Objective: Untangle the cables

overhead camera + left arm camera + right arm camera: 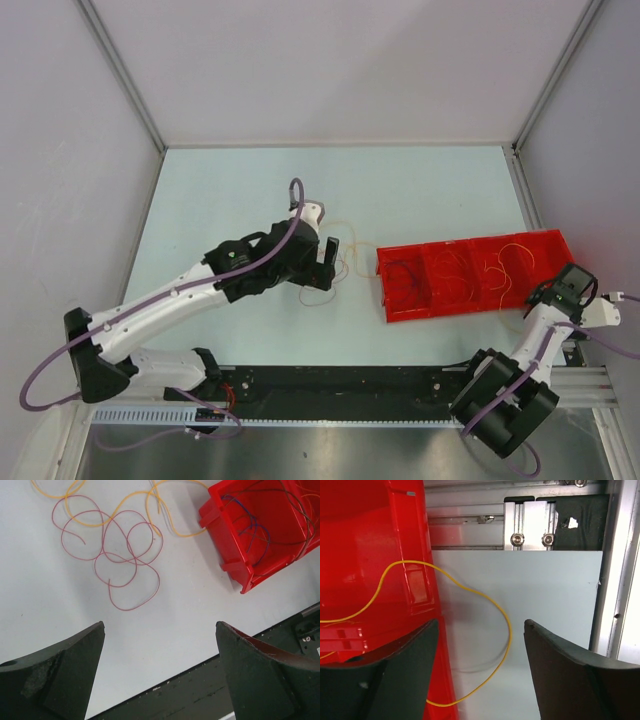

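Top external: cables (352,258) on pale table (400,190), grey walls (330,70).

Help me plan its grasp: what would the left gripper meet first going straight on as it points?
Probably the pinkish-red cable lying looped on the table, ahead of its open fingers; depth is unclear, so bare table may come first.

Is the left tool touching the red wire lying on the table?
Apart. Left wrist view: bare table shows between the open left tool and the red wire.
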### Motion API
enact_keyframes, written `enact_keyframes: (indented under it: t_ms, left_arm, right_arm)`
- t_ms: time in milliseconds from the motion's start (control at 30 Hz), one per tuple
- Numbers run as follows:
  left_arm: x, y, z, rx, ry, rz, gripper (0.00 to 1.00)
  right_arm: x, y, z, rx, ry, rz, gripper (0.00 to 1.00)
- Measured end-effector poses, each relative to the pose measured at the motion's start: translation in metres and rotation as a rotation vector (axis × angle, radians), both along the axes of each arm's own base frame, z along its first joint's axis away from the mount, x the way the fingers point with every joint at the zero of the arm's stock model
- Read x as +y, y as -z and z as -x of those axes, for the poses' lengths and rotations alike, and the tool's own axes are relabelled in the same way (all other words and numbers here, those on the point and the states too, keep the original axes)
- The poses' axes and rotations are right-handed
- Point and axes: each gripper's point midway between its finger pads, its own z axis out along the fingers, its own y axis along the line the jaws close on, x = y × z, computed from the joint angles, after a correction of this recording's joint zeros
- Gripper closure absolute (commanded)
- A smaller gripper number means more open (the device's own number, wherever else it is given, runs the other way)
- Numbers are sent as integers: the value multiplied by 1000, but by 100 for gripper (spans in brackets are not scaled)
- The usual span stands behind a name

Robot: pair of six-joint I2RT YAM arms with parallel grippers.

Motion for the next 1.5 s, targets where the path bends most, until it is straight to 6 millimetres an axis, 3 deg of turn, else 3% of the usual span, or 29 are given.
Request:
enact_keyframes:
  t_ms: [67,267,733,1100,1167,1367,1500]
  left_arm:
    - [6,-5,4,-4,-2,8,2]
    - [17,-17,10,-26,-5,38,2]
    - [34,-4,13,-31,-23,-9,2]
    - [40,-4,11,-48,-41,-23,2]
    - [42,-2,11,-48,-44,-34,2]
    - [46,-2,9,-56,-57,-44,2]
    - [49,-4,8,-60,-64,-41,2]
  right_arm:
    - [0,6,-1,10,-12,-4,44]
    - [-9,13,-7,25,-40,13,49]
    - [-15,40,-12,76,-85,-4,49]
    - [-20,49,-20,72,-111,-15,85]
    - [-20,49,-20,71,-111,-16,100]
    - [-20,47,-19,68,-111,-14,100]
    - [-18,35,-19,42,-113,13,100]
